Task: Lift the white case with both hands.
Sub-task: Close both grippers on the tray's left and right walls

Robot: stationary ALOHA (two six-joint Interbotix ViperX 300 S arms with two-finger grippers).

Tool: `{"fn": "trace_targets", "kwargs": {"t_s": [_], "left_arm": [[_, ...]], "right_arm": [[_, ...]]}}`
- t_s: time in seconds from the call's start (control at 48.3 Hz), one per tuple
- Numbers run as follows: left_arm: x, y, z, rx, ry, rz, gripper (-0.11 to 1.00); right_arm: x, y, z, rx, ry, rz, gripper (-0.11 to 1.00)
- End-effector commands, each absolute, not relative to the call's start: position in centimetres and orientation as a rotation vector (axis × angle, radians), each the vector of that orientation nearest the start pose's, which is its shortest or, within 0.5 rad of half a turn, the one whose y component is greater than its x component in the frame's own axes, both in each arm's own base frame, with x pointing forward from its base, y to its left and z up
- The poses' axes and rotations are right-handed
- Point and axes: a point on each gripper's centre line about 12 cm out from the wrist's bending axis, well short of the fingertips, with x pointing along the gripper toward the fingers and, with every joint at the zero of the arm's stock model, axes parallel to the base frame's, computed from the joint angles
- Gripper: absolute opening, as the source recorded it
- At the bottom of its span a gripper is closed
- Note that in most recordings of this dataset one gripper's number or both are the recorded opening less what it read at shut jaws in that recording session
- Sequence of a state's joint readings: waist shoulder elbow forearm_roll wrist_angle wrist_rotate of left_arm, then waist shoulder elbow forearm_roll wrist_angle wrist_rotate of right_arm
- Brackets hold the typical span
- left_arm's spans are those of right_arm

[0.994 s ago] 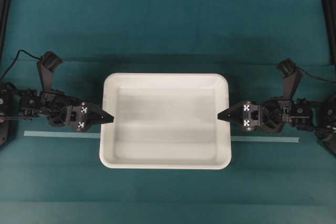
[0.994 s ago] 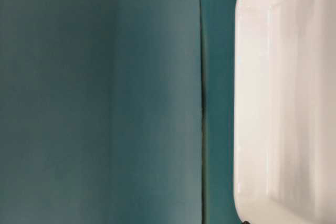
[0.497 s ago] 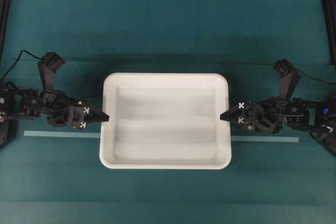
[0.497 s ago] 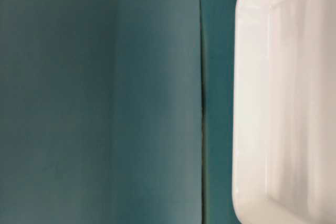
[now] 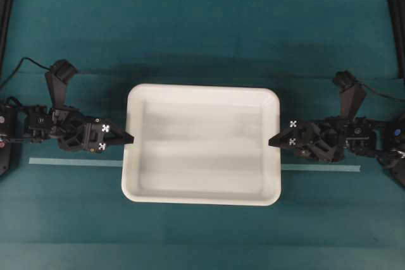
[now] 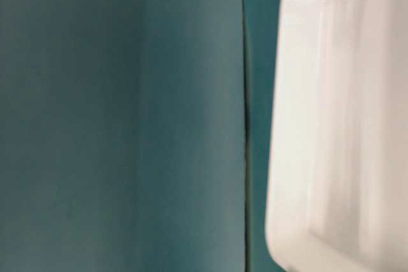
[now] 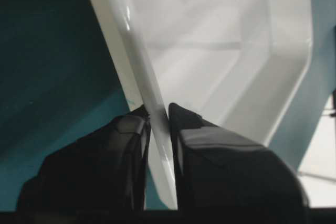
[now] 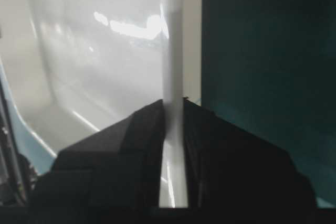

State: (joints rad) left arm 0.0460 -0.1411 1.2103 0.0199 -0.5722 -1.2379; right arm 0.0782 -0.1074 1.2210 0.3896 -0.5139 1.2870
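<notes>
The white case (image 5: 202,143) is a big shallow glossy tray in the middle of the teal table. My left gripper (image 5: 129,138) is shut on the rim of its left short side. In the left wrist view the rim (image 7: 152,108) runs between the two black fingers (image 7: 126,145). My right gripper (image 5: 272,141) is shut on the rim of the right short side, and the right wrist view shows that rim (image 8: 172,77) pinched between the fingers (image 8: 147,135). The table-level view shows the case (image 6: 338,119) blurred at the right.
A pale tape strip (image 5: 76,162) runs across the teal table (image 5: 202,36) under the case, showing on both sides. Black frame posts (image 5: 395,17) stand at the far right and left edges. Cables trail behind both arms.
Both grippers closed from open onto the case's side rims. The case has since shifted slightly in the overhead view and looms larger and blurred in the table-level view.
</notes>
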Motion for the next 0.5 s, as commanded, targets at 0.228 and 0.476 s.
{"fn": "trace_targets", "kwargs": {"t_s": [0.228, 0.476], "left_arm": [[27.0, 1.0, 12.8, -1.221, 0.404, 0.327, 0.10], [27.1, 0.8, 14.6, -1.264, 0.368, 0.303, 0.09]], "right_arm": [[25.6, 0.1, 11.1, 1.516, 0.393, -0.554, 0.11], [25.5, 0.2, 13.2, 1.544, 0.364, -0.506, 0.11]]}}
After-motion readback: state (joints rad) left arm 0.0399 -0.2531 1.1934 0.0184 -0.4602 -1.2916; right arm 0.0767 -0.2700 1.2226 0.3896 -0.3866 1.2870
